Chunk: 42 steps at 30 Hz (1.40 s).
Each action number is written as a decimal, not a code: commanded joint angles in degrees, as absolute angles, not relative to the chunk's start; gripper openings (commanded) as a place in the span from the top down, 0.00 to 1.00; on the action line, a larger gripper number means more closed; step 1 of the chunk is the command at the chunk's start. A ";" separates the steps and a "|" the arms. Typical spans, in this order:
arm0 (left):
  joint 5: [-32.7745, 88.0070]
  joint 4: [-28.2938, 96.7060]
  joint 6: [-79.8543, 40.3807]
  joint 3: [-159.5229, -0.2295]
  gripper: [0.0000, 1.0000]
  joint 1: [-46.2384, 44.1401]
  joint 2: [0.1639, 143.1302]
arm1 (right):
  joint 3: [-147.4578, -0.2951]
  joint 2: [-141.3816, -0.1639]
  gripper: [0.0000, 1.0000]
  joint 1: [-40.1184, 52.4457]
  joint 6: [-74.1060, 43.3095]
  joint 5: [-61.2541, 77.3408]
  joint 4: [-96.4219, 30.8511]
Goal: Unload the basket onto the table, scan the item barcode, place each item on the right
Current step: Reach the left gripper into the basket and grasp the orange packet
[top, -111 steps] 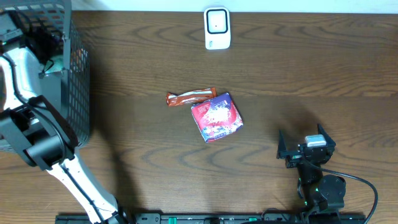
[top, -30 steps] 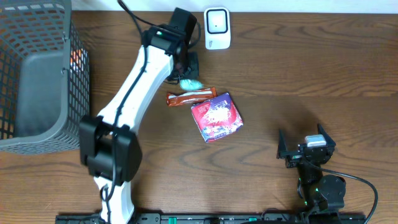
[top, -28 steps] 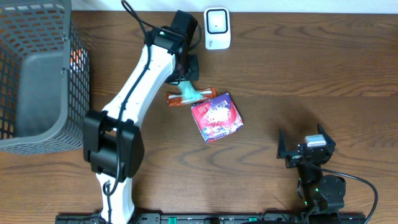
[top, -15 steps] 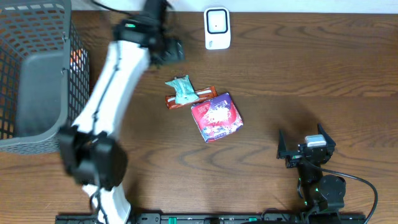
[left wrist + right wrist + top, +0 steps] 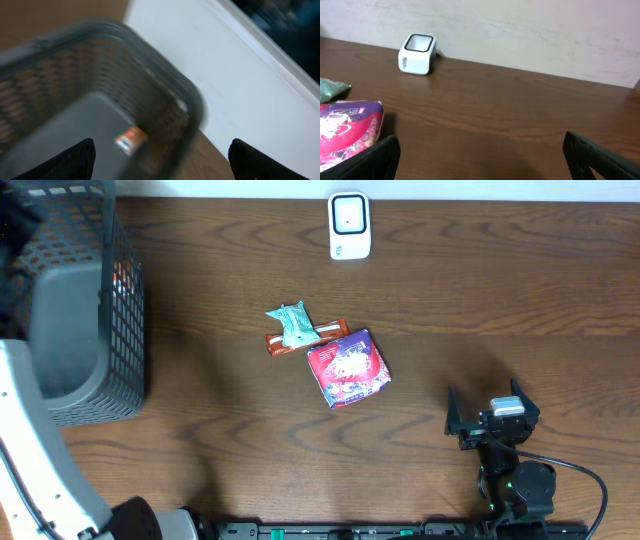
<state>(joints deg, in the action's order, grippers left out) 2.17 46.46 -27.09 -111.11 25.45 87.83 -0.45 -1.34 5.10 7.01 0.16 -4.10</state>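
Overhead, I see the scanner point(image 5: 349, 225) standing at the far edge of the table point(image 5: 500, 300). The teal packet point(image 5: 293, 325) lies mid-table, resting across the left part of a brown bar point(image 5: 328, 332). A red pouch point(image 5: 347, 368) touches the bar's right end. All three lie well short of the scanner. The basket point(image 5: 120, 330) stands at the left edge, and my left arm point(image 5: 30, 450) sweeps up beside it. I cannot make out that arm's tool from up here. The right gripper point(image 5: 488, 412) is parked near the front right, fingers spread, nothing between them.

On the left wrist, the picture is blurred. The left gripper point(image 5: 162, 145) is released. Its fingers point(image 5: 75, 160) stand wide apart in the bottom corners with nothing held. It hangs over the basket, where a small orange item point(image 5: 131, 140) lies on the floor.

On the right wrist, the jaws gape wide and empty over bare wood. The scanner stands far left by the wall point(image 5: 520, 25), the pouch is at the near left edge, and a corner of the packet shows just beyond it.
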 commanded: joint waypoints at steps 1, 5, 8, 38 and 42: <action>2.11 46.78 -30.96 -109.93 0.15 29.15 92.66 | -0.32 -1.13 0.01 5.30 7.79 -0.36 -4.29; 4.49 46.78 -35.24 -109.82 0.15 29.82 99.50 | -0.32 -1.15 0.01 5.30 7.79 -0.36 -4.29; 9.28 46.81 -38.76 -109.82 0.15 29.82 105.71 | -0.32 -1.13 0.01 5.30 7.79 -0.36 -4.29; 8.54 38.52 -39.29 -109.27 0.15 21.67 133.21 | -0.32 -1.13 0.01 5.30 7.79 -0.36 -4.29; 7.86 39.40 -39.27 -108.86 0.22 21.85 133.23 | -0.32 -1.13 0.01 5.30 7.79 -0.36 -4.29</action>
<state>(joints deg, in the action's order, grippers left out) 11.09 38.76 -39.20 -109.84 21.96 132.05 -0.45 -1.34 5.10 7.01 0.16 -4.10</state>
